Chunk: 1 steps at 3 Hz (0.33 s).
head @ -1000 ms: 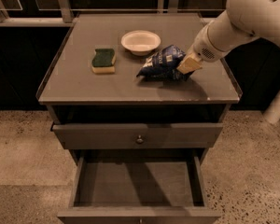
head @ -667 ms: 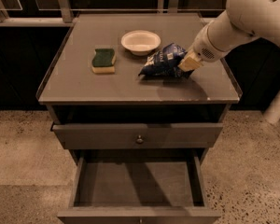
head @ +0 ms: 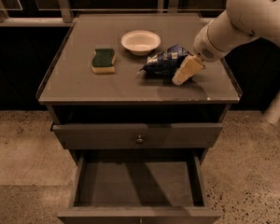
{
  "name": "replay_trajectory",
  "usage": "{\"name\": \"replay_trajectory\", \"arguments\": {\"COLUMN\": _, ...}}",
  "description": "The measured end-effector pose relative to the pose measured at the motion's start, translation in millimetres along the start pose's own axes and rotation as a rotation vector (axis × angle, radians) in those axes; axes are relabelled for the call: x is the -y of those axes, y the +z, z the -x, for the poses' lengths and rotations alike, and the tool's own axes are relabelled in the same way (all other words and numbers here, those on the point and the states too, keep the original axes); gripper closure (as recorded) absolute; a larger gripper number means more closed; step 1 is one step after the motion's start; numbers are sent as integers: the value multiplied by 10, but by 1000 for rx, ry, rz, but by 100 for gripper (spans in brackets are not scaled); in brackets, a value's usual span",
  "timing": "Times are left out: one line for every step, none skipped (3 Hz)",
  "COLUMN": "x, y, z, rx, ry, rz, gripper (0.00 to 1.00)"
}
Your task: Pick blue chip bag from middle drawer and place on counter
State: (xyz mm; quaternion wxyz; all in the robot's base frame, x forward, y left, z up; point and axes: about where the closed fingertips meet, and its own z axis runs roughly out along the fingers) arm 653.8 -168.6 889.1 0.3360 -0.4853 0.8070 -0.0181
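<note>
The blue chip bag (head: 162, 62) lies on the counter (head: 107, 85), right of the middle, just in front of the white bowl. My gripper (head: 184, 71) is over the counter at the bag's right end, touching or very close to it; it is open and does not hold the bag. The middle drawer (head: 135, 183) is pulled out at the bottom of the view, and its dark floor is bare.
A white bowl (head: 140, 41) stands at the counter's back middle. A green-and-yellow sponge (head: 104, 60) lies to the left. The drawer front with a small round knob (head: 139, 138) sits above the pulled-out drawer. Speckled floor surrounds the cabinet.
My gripper has shifted slightly toward the counter's front beside the bag. The bag has stayed in about the same place on the counter.
</note>
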Motion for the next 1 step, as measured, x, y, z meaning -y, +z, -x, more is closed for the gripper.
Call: {"name": "replay_trajectory", "arguments": {"x": 0, "y": 0, "z": 0, "rx": 0, "ry": 0, "rz": 0, "gripper": 0}}
